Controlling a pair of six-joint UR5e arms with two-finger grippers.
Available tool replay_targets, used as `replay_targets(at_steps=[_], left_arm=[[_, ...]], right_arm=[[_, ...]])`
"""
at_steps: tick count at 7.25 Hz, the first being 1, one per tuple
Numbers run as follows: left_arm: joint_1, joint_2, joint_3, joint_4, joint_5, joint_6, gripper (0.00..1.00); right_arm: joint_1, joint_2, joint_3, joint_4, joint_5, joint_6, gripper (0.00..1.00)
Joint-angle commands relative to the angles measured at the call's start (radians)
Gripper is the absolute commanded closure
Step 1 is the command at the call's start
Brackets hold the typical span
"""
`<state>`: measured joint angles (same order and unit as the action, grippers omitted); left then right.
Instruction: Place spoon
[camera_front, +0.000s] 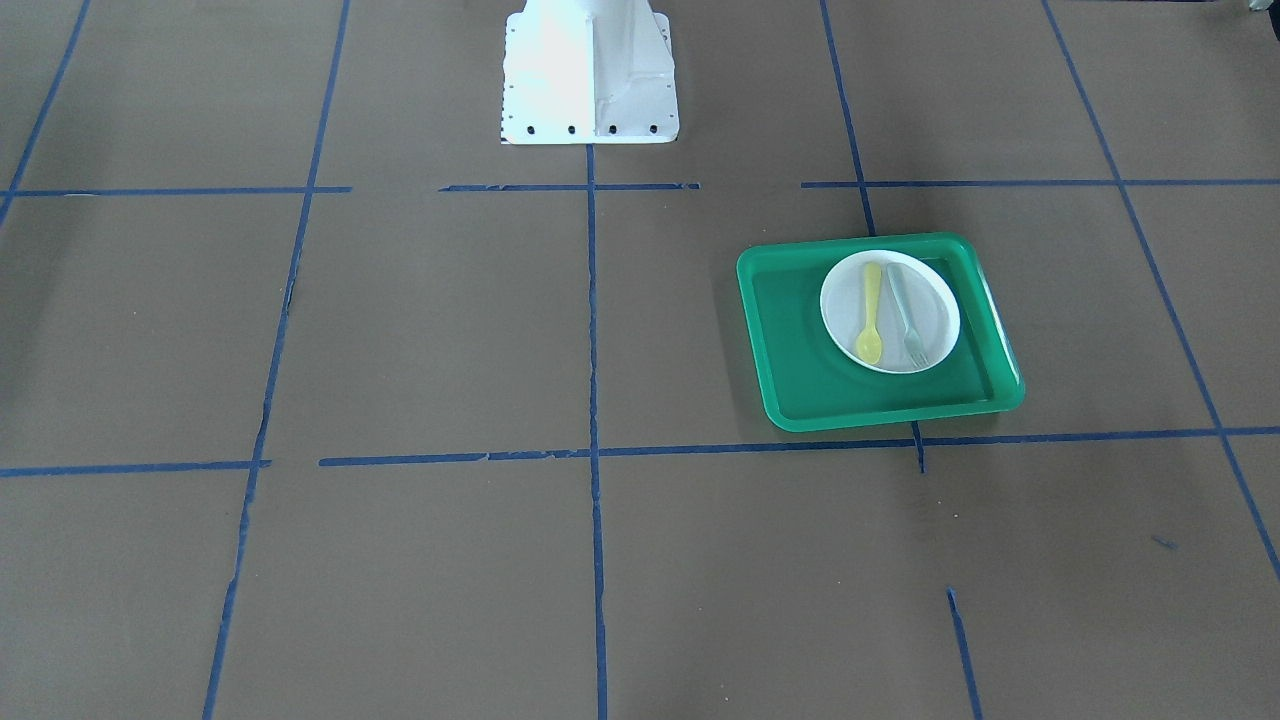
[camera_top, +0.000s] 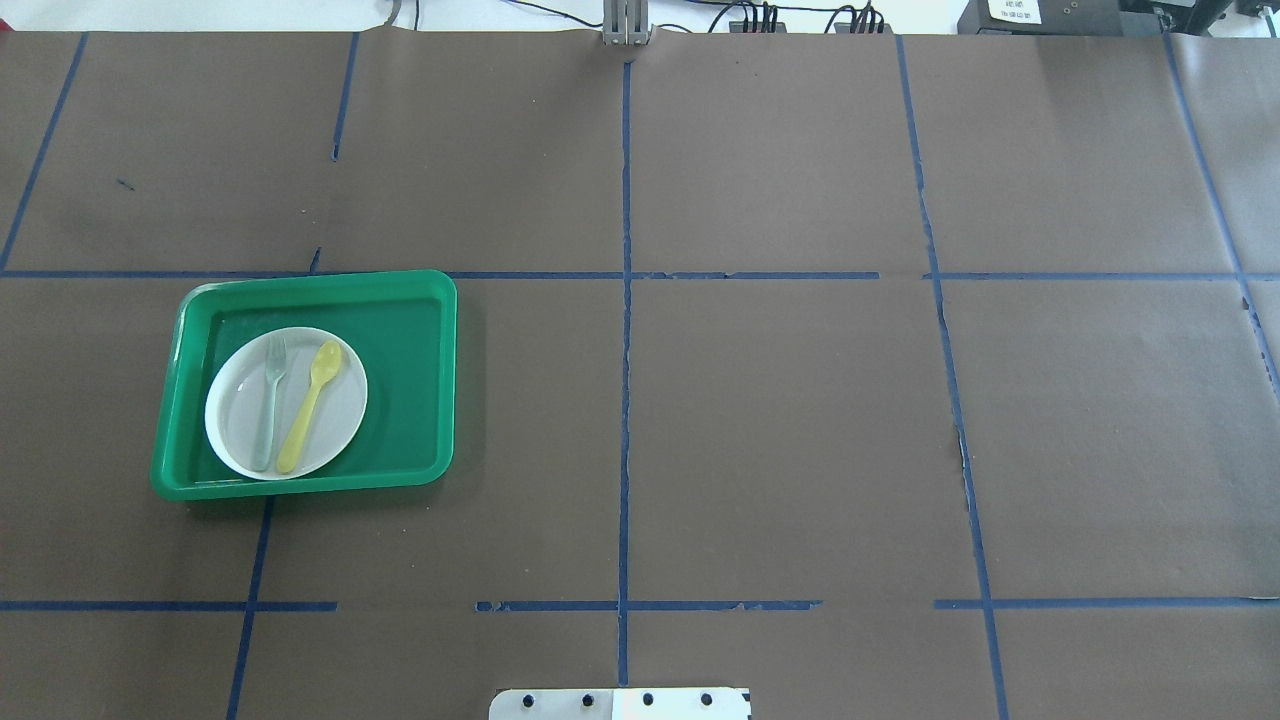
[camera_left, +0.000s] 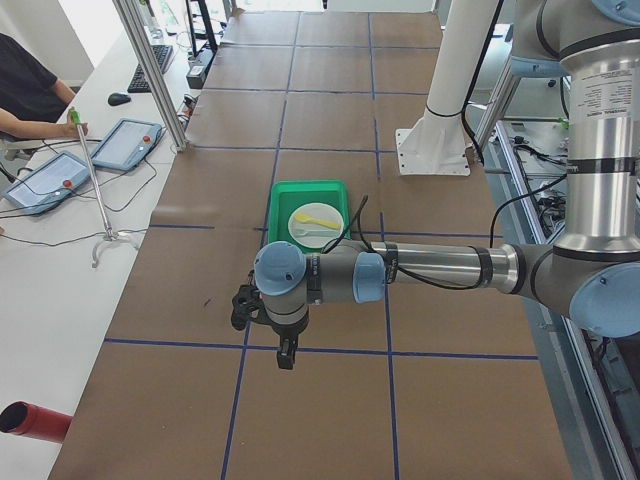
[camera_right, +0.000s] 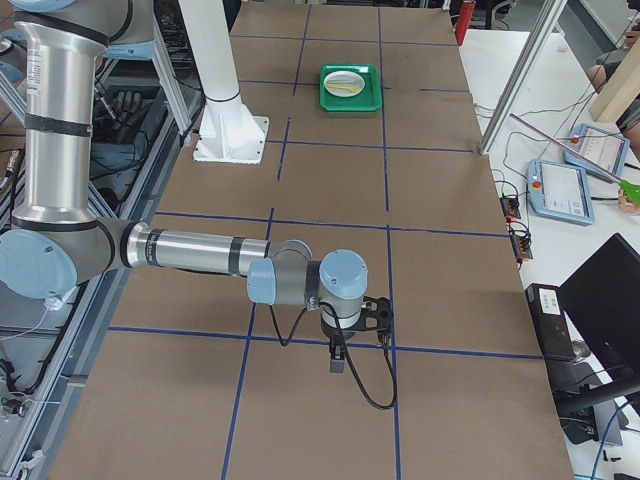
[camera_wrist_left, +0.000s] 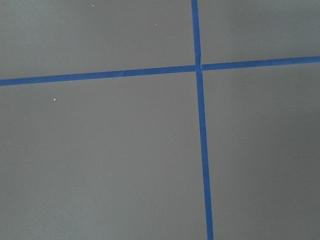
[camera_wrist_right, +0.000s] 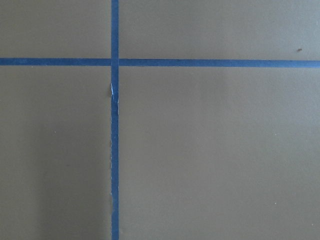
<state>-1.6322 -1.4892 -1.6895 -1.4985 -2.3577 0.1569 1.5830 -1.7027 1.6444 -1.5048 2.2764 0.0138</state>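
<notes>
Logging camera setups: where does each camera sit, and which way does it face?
Front-facing: across the table, facing the base; tray at right.
Overhead: behind the robot, looking down; only base edge shows.
Exterior left: table's left end; left arm, left tool near.
Exterior right: opposite end; right arm, right tool near.
Left wrist: straight down at tape crossing; no body.
Right wrist: likewise.
Shared: front-facing and overhead both show spoon beside fork on plate.

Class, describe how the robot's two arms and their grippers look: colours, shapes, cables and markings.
Both the left arm and right arm are silver cylindrical tubes joined by rounded pale blue caps. A black cable trails from each wrist. The left gripper and right gripper are black. Small printed text marks the left arm's upper tube.
</notes>
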Motion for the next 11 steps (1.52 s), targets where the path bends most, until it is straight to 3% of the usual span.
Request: replay_targets(at_steps=[1,6,7,9,11], left_arm=[[0.000,0.000,0.002,-0.005,0.000,-0.002,0.00],[0.046,-0.038,-0.019,-0.020,-0.005,-0.014,0.00],[0.116,-0.046,-0.054,-0.073,-0.003,-0.086,0.00],[0.289,-0.049,-0.162,-0.189,0.009,-0.418,0.00],[0.436,-0.124,-0.220,-0.189,0.009,-0.671,0.00]], right_arm=[[0.000,0.000,0.000,0.000,0.000,0.000,0.00],[0.000,0.000,0.000,0.000,0.000,0.000,0.00],[0.000,0.000,0.000,0.000,0.000,0.000,0.00],[0.000,0.000,0.000,0.000,0.000,0.000,0.00],[0.000,0.000,0.000,0.000,0.000,0.000,0.00]])
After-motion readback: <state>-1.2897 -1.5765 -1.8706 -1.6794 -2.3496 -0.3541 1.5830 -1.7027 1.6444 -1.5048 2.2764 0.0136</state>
